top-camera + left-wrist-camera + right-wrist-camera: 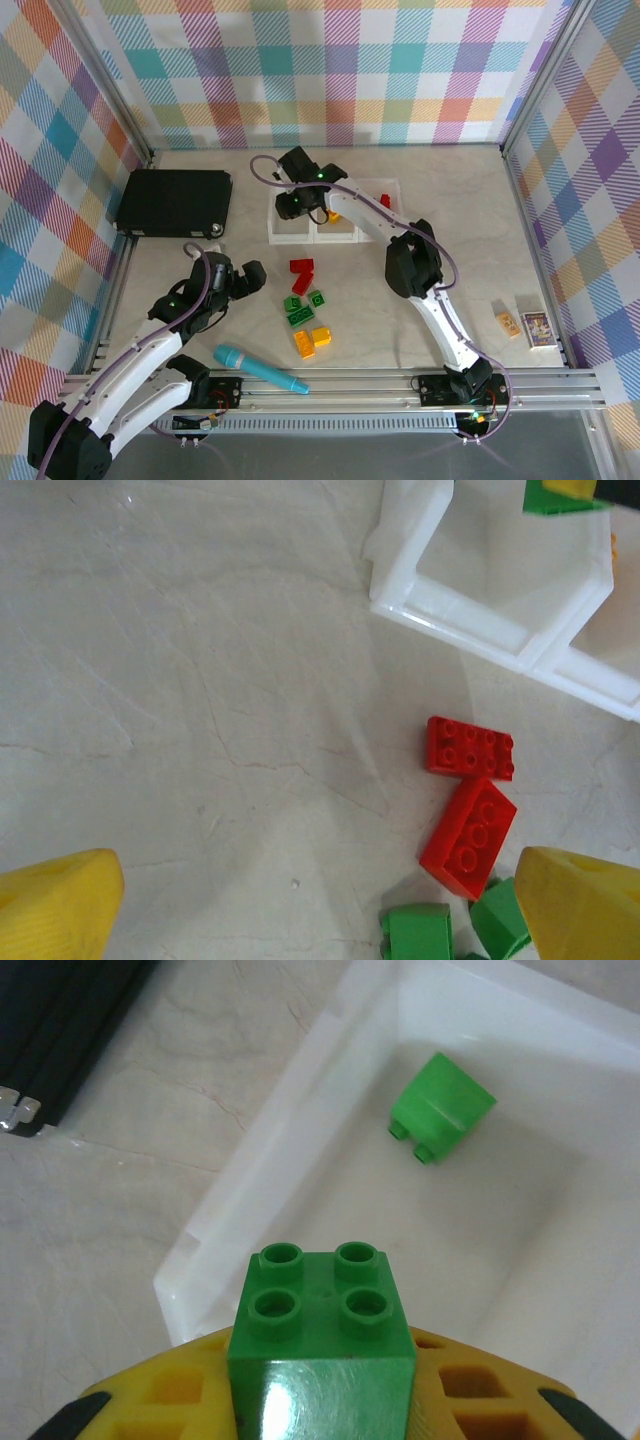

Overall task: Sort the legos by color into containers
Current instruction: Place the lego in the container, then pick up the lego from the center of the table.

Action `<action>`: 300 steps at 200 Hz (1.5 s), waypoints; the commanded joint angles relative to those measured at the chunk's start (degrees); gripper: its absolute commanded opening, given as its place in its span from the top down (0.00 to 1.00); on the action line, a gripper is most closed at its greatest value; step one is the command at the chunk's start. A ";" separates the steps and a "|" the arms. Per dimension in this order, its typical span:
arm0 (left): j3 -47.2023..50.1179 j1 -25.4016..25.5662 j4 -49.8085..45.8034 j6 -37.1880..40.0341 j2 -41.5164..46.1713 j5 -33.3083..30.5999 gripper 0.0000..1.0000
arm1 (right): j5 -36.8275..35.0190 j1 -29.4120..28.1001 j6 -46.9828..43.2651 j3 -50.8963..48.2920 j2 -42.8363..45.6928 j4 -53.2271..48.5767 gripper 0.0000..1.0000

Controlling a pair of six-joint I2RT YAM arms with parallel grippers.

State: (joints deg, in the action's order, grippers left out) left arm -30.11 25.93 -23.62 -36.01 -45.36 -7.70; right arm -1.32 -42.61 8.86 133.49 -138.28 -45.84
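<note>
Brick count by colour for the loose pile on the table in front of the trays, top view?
Red bricks: 2
Green bricks: 3
Yellow bricks: 2
Total: 7

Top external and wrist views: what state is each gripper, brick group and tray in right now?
left gripper: open, nothing between its fingers.
right gripper: opening to release the green brick, above the left tray.
left tray: holds one green brick, tipped on its side.
red bricks: two, loose on the table, unsorted.
black case: closed, flat on the table.
</note>
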 commanded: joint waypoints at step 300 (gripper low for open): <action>-29.71 22.62 -12.59 13.46 -40.05 -0.11 0.10 | -19.18 0.93 6.94 -72.79 63.91 21.25 0.20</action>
State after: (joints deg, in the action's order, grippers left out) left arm -56.12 46.19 -28.69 -16.67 -82.17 -0.95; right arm -15.99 -42.33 14.61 62.52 -78.17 -26.94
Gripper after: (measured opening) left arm 0.923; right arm 0.796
